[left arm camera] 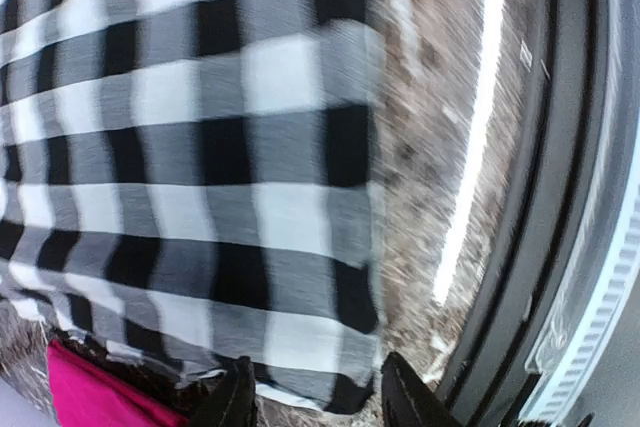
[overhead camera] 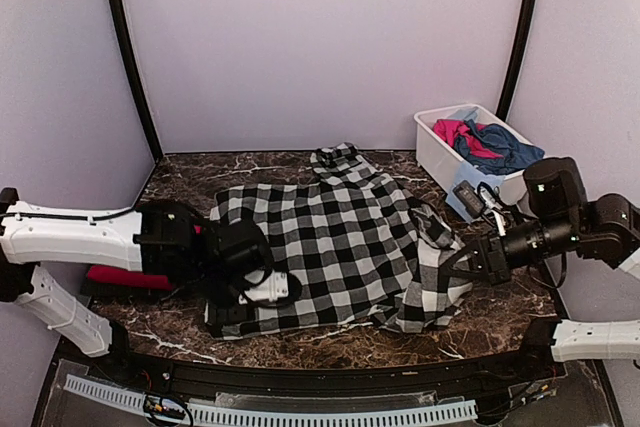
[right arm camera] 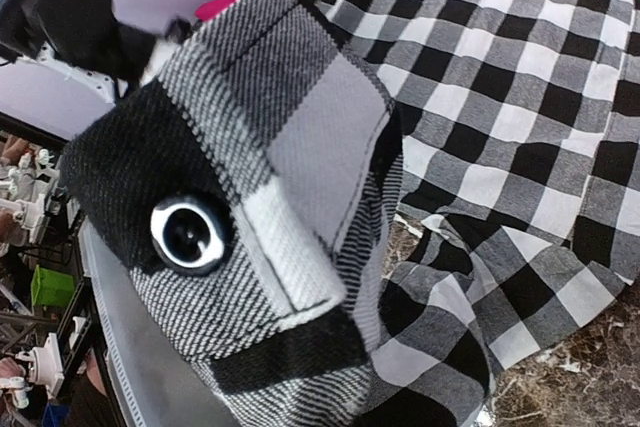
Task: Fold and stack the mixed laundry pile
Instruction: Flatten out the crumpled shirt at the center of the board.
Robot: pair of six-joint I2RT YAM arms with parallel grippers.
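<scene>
Both forearms angled inward, left hand (left arm camera: 318, 399) low with fingers parted, right hand (overhead camera: 458, 265) clamped tight.

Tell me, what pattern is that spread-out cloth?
Black-and-white checks on the cloth; the top external view shows it best.

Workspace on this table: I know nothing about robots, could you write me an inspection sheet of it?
Surface: dark marble-patterned tabletop.
Job's things: black-and-white checked cloth shirt spread out; folded red cloth garment at left; pink cloth garment and blue cloth garment in white rectangular plastic tub.
Clutter: nothing seen.
Grippers: left end effector open over shirt's edge; right end effector shut on shirt's cuff.
Cables: black cable looped on right arm.
Surroundings: plain lilac walls.
</scene>
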